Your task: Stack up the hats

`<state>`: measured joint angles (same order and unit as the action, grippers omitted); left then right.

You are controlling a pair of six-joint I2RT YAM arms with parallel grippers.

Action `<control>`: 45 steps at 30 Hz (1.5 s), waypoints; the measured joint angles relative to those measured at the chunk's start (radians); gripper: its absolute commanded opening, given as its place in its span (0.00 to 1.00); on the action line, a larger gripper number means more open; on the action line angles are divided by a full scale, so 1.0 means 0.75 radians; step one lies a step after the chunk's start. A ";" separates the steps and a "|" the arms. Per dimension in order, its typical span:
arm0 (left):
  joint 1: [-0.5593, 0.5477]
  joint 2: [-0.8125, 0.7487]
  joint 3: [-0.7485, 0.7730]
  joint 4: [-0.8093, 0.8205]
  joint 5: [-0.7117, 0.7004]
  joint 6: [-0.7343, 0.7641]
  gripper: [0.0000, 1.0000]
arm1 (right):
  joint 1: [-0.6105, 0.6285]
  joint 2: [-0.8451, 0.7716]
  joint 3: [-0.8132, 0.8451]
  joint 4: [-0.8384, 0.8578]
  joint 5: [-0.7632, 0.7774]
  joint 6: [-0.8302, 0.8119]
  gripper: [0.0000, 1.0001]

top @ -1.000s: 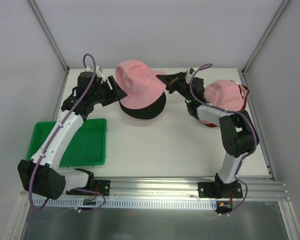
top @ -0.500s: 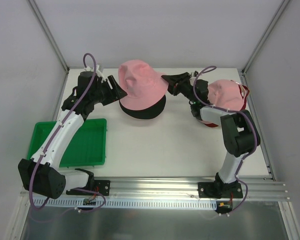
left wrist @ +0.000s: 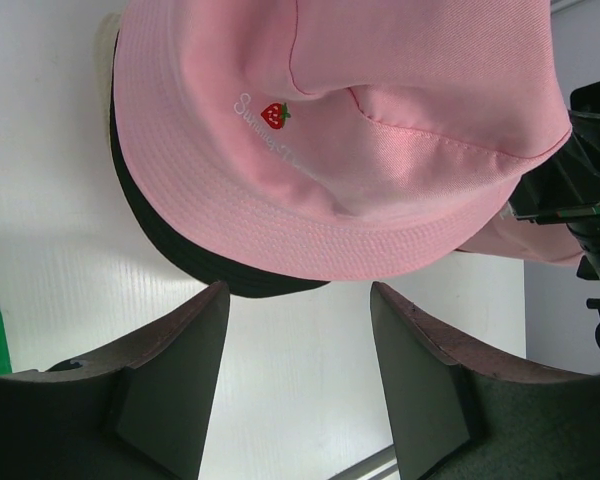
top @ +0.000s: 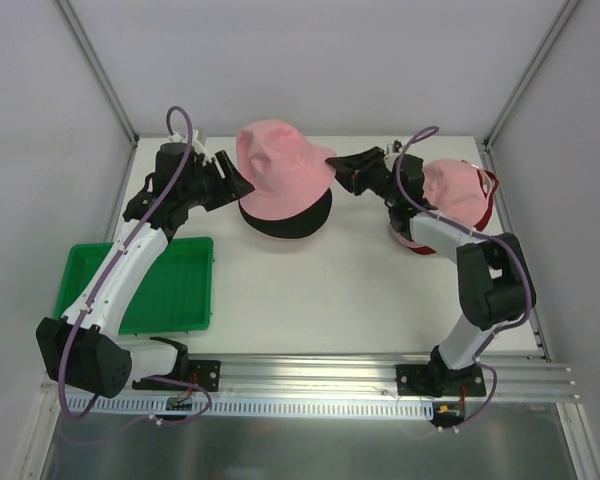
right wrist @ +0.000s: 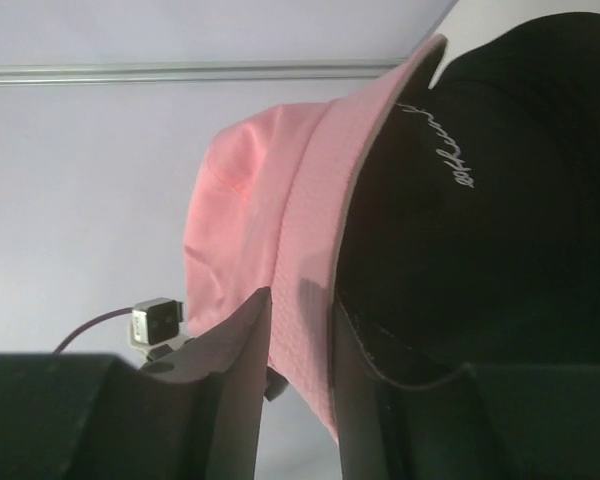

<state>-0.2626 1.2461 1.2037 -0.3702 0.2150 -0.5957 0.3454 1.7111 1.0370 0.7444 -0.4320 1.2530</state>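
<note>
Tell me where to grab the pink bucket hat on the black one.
Take the pink bucket hat by its brim, from the right side: the brim is a thin flap jutting past the black hat beneath, and the right end effector straddles it there.

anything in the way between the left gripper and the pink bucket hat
Nothing visible. The left gripper is open and faces the brim of the pink bucket hat; only table surface shows between them. That hat sits on the black hat.
</note>
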 measured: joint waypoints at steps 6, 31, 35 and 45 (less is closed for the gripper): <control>0.001 0.000 0.000 0.000 0.000 0.001 0.58 | -0.006 -0.016 0.001 -0.160 -0.019 -0.099 0.12; 0.001 0.058 -0.074 0.141 -0.114 -0.117 0.64 | -0.009 -0.018 0.210 -0.900 0.002 -0.690 0.00; 0.001 0.106 -0.121 0.209 -0.121 -0.179 0.64 | -0.009 0.013 0.222 -0.932 0.001 -0.726 0.01; 0.031 0.160 -0.297 0.464 -0.115 -0.374 0.66 | -0.009 0.069 0.264 -0.992 -0.003 -0.807 0.00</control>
<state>-0.2394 1.3663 0.9810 -0.0223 0.1287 -0.8761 0.3386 1.7630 1.2350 0.0006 -0.4343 0.6476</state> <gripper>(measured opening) 0.649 0.034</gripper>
